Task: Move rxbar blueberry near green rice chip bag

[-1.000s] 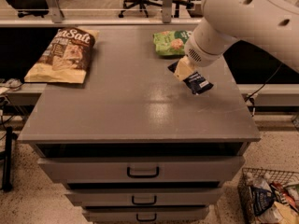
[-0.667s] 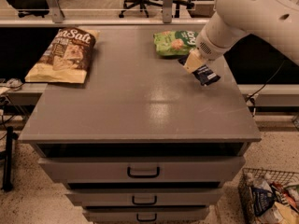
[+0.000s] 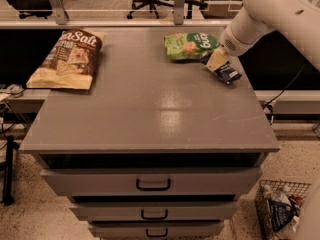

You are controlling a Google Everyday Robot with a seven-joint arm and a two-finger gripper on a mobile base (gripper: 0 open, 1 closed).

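In the upper right of the frame, the claw [image 3: 219, 64] is opening to release one end of the blue bar [image 3: 229, 74], just beside the green chip bag [image 3: 191, 45] over the surface [image 3: 150, 114]; the bar is judged light, flat and slick-wrapped, and best gripped across its narrow width.

Tabletop [image 3: 150, 114]: 2 bags occupy the rear. The Sea Salt bag [image 3: 67, 59] blocks the rear left and the green rice chip bag [image 3: 190, 45] the rear right. The lane between them and the front half are open. The gripper [image 3: 218, 63], releasing the rxbar blueberry [image 3: 228, 74], sits just beside the green bag's right end. The arm [image 3: 260, 14] overhangs the rear-right corner.
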